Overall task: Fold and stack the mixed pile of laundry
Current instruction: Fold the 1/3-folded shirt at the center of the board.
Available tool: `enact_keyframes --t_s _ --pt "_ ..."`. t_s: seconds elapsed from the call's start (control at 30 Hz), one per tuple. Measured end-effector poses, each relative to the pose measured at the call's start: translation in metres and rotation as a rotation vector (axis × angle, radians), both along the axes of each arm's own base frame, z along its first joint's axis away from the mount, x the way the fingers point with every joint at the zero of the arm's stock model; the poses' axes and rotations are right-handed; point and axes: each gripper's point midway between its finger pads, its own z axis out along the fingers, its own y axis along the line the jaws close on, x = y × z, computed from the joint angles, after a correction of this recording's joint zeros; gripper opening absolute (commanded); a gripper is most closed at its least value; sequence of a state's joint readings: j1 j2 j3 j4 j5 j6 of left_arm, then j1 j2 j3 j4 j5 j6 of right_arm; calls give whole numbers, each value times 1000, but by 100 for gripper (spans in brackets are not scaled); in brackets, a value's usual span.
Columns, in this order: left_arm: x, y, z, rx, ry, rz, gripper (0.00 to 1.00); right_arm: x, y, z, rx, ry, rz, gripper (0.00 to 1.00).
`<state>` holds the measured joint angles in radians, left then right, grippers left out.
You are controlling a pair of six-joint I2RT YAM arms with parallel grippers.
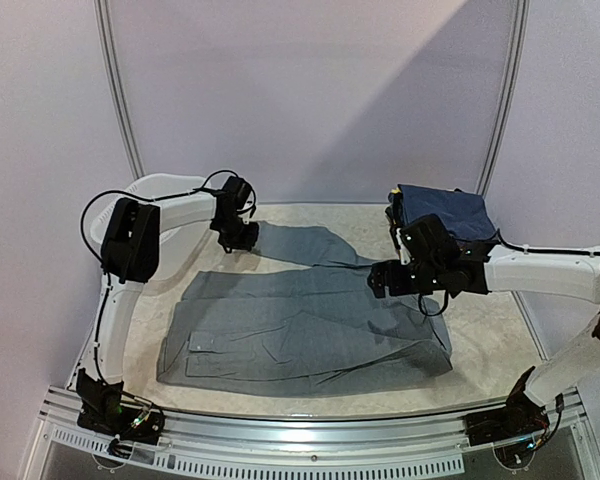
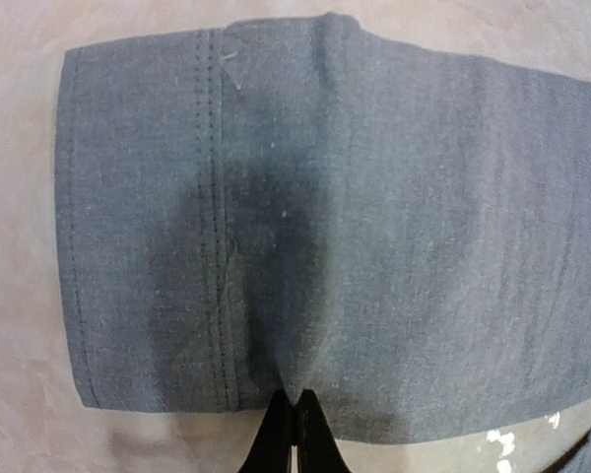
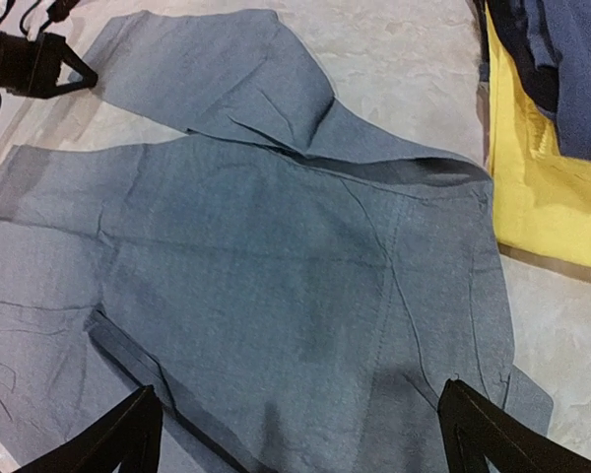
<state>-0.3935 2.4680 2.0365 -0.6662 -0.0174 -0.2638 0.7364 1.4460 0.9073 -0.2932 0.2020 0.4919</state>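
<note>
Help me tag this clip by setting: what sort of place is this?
Most likely a robot lab or test cell, not a home. The left arm and right arm are mounted on a metal rail at the table edge, bare partition walls enclose it, and a grey shirt lies spread for folding.

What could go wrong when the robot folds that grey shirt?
The left tool pinches only the edge of a sleeve cuff on the grey shirt, so the cloth might slip out. The right tool hangs open above it, holding nothing, so the fold could go crooked. Pulling might also drag the yellow garment lying close by.
</note>
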Motion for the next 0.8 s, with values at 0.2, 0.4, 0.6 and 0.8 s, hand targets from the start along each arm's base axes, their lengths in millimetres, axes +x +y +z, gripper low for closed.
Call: enact_keyframes --t_s 0.2,0.4,0.6,0.8 --pt "-37 -13 27 -101 3 -30 0 23 34 17 81 -7 23 99" --pt "-62 -47 88 -248 -87 -107 0 44 73 34 180 -5 87 98" --pt "-86 -70 110 -359 -100 -173 0 60 110 47 297 15 167 96" --pt "-115 -89 114 -413 -77 -235 0 71 136 50 381 55 229 94"
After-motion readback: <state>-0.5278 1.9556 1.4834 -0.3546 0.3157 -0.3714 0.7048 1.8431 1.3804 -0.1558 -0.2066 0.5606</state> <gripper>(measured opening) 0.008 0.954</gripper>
